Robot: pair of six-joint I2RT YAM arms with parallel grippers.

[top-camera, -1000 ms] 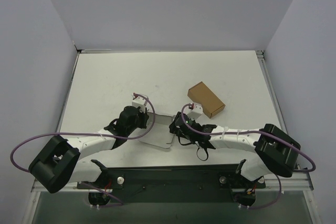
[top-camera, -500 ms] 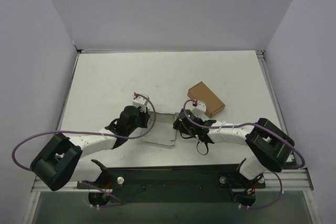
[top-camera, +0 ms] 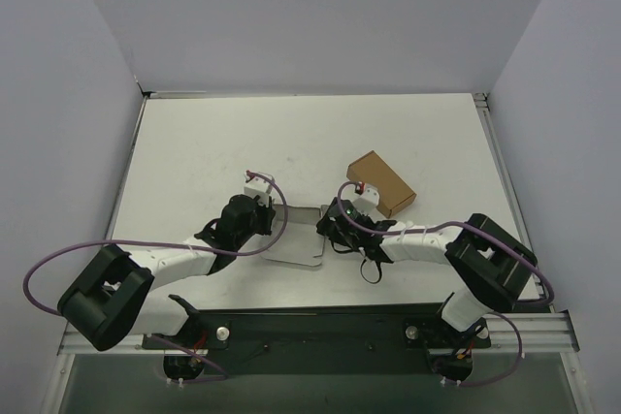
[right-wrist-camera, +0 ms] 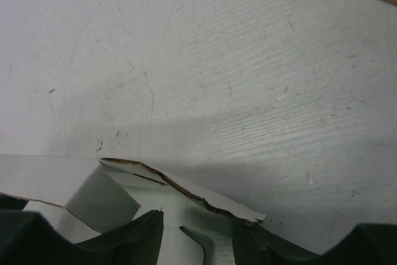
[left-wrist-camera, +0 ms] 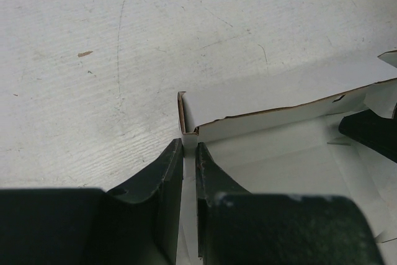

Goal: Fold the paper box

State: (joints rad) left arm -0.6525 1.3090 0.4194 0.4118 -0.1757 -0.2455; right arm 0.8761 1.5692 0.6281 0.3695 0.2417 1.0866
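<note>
The paper box (top-camera: 299,243), a thin white-grey card blank, lies on the table between the two arms. In the left wrist view one long flap (left-wrist-camera: 279,107) stands folded up, with a brown torn edge. My left gripper (left-wrist-camera: 189,150) is shut on the far-left corner wall of the paper box. My right gripper (right-wrist-camera: 195,237) is open at the blank's right side, its fingers (right-wrist-camera: 139,234) apart over the card and a raised flap (right-wrist-camera: 186,190) just ahead of them. From above, the left gripper (top-camera: 276,227) and the right gripper (top-camera: 328,232) flank the blank.
A small closed brown cardboard box (top-camera: 380,183) lies just behind and to the right of the right gripper. The white table (top-camera: 194,152) is walled at the back and sides. Purple cables loop off both arms.
The right arm has shifted left and closer to the paper box, and its jaws have widened. The left gripper has kept its hold and place.
</note>
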